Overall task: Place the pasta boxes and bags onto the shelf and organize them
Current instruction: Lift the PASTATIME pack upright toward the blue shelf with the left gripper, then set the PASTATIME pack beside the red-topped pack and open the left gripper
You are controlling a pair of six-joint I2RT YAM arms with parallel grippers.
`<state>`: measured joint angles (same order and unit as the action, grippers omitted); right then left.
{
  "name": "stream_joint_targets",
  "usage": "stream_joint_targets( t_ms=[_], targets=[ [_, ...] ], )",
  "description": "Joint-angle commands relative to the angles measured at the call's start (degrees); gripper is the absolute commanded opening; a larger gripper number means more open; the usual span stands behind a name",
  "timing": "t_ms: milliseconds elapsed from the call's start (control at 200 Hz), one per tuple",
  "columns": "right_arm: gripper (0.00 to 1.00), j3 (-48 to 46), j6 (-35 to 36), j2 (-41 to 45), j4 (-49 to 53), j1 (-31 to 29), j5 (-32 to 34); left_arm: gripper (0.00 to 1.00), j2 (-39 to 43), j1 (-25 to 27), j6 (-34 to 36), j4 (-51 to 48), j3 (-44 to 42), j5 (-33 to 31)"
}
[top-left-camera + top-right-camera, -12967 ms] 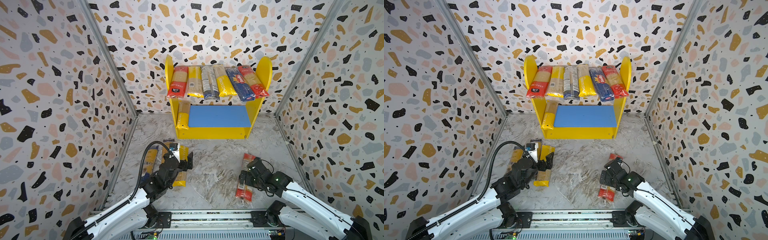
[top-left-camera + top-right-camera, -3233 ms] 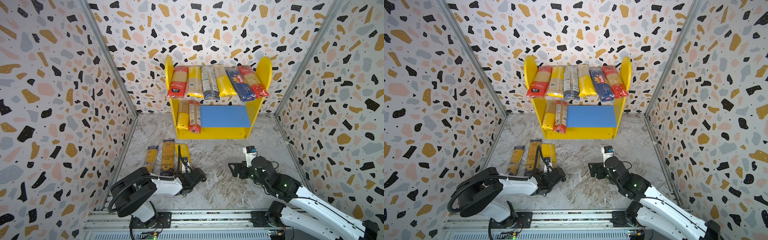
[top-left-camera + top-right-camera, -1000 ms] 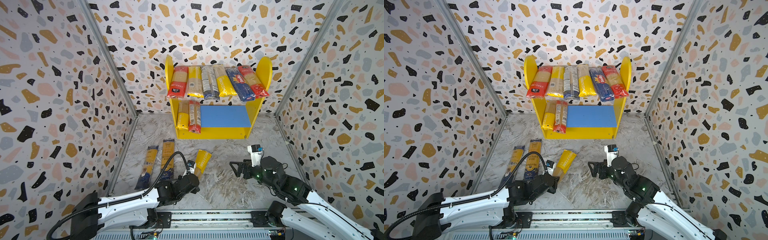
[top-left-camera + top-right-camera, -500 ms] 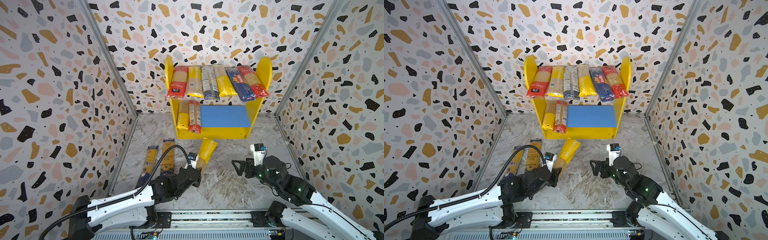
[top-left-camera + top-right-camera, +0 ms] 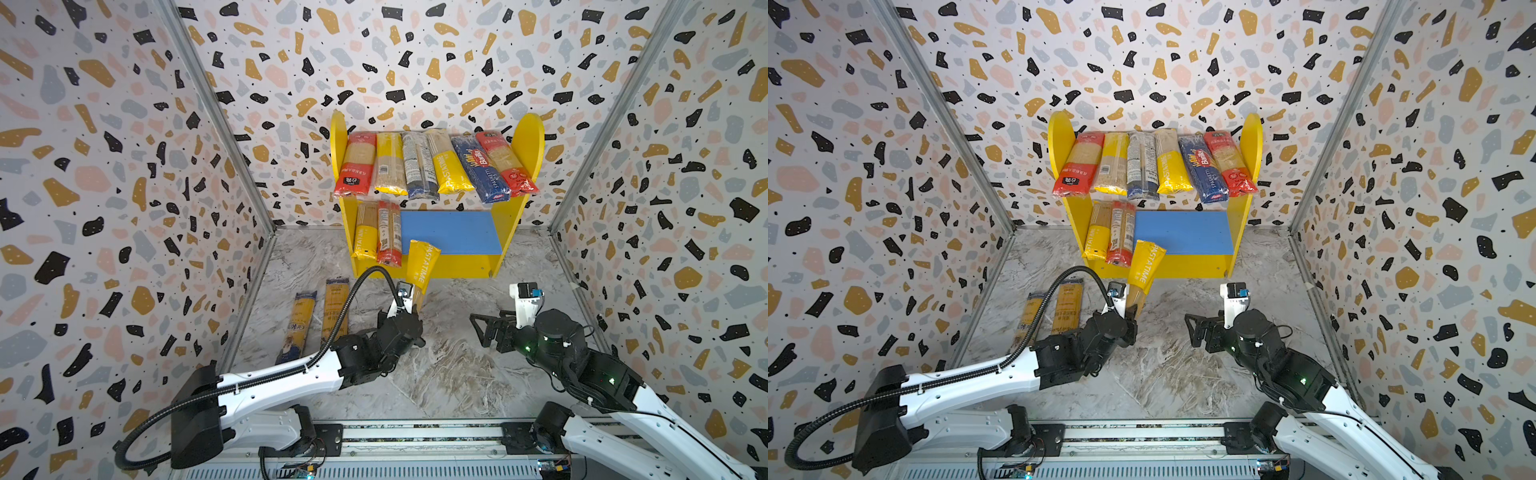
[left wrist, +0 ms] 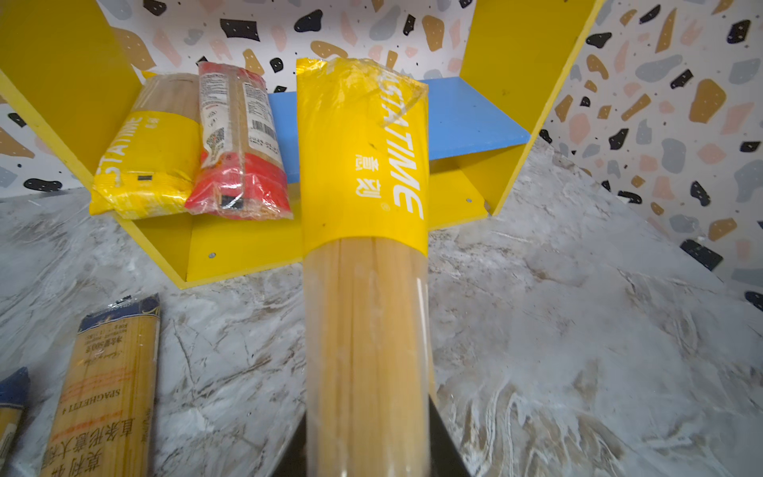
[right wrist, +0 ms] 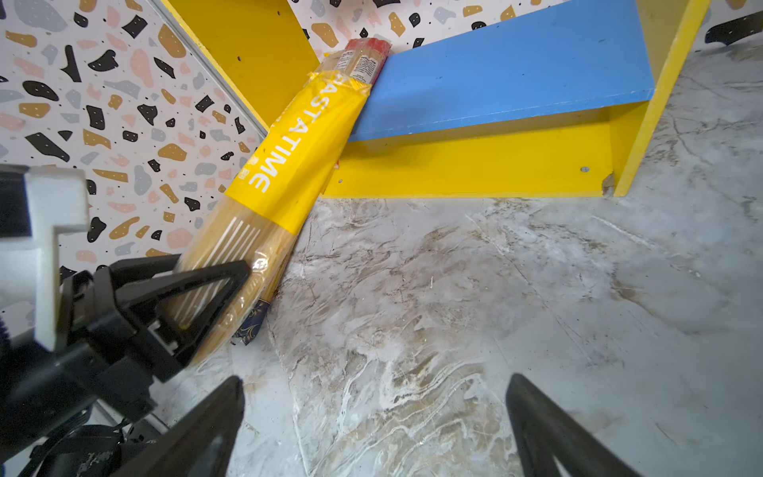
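Terrazzo-patterned walls enclosed a marbled grey surface (image 5: 457, 374). At near left, two long blue-and-gold spaghetti packets (image 5: 301, 328) lay unshelved. The left gripper (image 5: 409, 305) clamped a yellow PASTATIME spaghetti packet (image 5: 420, 264), its far end reaching the blue lower board (image 5: 453, 232) of the yellow two-tier shelf (image 5: 528, 141), which already held eight. The right gripper (image 5: 484, 328) hung wide, empty.

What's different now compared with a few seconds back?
The left gripper picked the yellow PASTATIME packet off the floor and carried it toward the blue lower board. The red packet went from floor onto that board; the right gripper is open, empty. Unchanged: top row, two floor packets.
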<state>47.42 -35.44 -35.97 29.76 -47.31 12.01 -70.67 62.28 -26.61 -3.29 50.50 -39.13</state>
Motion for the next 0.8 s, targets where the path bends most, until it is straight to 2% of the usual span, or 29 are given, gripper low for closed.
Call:
stream_joint_targets(
  t_ms=[0, 275, 586, 796],
  targets=[
    [0.99, 2.19, 0.9, 1.05, 2.1, 0.2, 1.83, 0.0, -1.66, -3.24, 1.25, 16.78, 5.3, -4.63],
    [0.99, 3.28, 2.0, 2.38, 5.01, 0.38, 5.42, 0.0, -12.19, -10.24, 2.17, 25.09, 12.92, 0.58],
    [0.99, 5.65, 3.93, 2.17, 7.94, 0.69, 9.29, 0.0, -24.71, -16.24, 1.99, 27.03, 23.74, 6.63],
    [0.99, 6.13, 4.54, 0.66, 8.12, 1.03, 10.79, 0.0, -30.36, -19.43, 1.36, 27.73, 29.22, 8.99]
  ],
)
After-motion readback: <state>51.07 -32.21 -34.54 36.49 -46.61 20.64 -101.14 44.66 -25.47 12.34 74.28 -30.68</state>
